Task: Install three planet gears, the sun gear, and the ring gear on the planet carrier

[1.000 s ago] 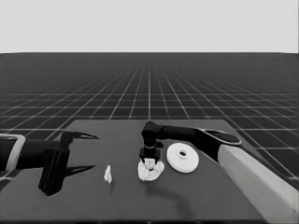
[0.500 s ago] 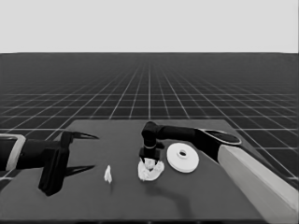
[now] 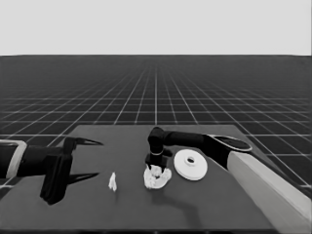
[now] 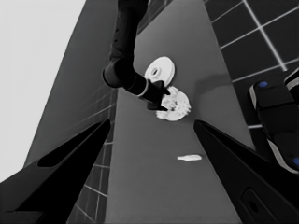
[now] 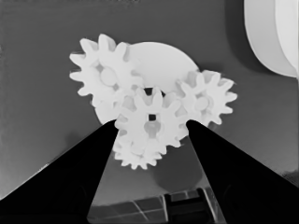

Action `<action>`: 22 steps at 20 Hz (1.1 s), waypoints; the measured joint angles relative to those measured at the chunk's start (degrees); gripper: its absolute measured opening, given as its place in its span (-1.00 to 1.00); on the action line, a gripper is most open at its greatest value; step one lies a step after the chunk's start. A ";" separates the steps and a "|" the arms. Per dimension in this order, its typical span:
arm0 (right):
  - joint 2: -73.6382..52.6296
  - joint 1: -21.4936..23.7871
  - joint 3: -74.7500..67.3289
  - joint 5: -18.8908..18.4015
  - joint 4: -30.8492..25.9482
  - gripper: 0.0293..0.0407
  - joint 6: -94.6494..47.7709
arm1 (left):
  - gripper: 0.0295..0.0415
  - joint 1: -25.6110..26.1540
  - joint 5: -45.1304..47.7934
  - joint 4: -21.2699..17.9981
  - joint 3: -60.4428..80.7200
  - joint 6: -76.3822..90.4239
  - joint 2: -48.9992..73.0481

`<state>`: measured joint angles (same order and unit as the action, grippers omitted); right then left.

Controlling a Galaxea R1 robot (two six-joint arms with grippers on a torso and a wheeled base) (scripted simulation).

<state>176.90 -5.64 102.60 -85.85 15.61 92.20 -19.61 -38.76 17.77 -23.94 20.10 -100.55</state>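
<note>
Black right gripper fingers straddle the sun gear, spread just wider than it, flanks at its teeth.
Around it three planet gears mesh on the smaller round part; beside lies the larger round part; left gripper gapes, parked above the dark table.

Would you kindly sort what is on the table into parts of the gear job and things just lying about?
In the job:
- smaller round part
- gears on it
- larger round part
- right claw, over the gears

Lying about:
- thin white piece
- left claw, parked at the table's left end
</note>
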 joint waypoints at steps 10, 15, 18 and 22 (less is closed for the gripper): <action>0.02 -0.06 0.00 0.01 0.00 -0.72 6.00 | 0.49 0.00 0.00 0.00 0.00 0.00 0.00; -0.06 -0.38 0.06 0.01 0.00 -0.72 9.00 | 0.49 0.00 0.00 0.00 0.00 0.00 0.00; -0.07 -0.41 0.07 0.01 0.00 -0.72 10.80 | 0.49 0.00 0.00 0.00 0.00 0.00 0.00; -0.07 -0.42 0.07 0.01 0.00 -0.72 13.20 | 0.49 0.00 0.00 0.00 0.00 0.00 0.00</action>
<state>176.83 -6.06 102.67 -85.84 15.62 105.40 -19.61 -38.76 17.77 -23.94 20.10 -100.55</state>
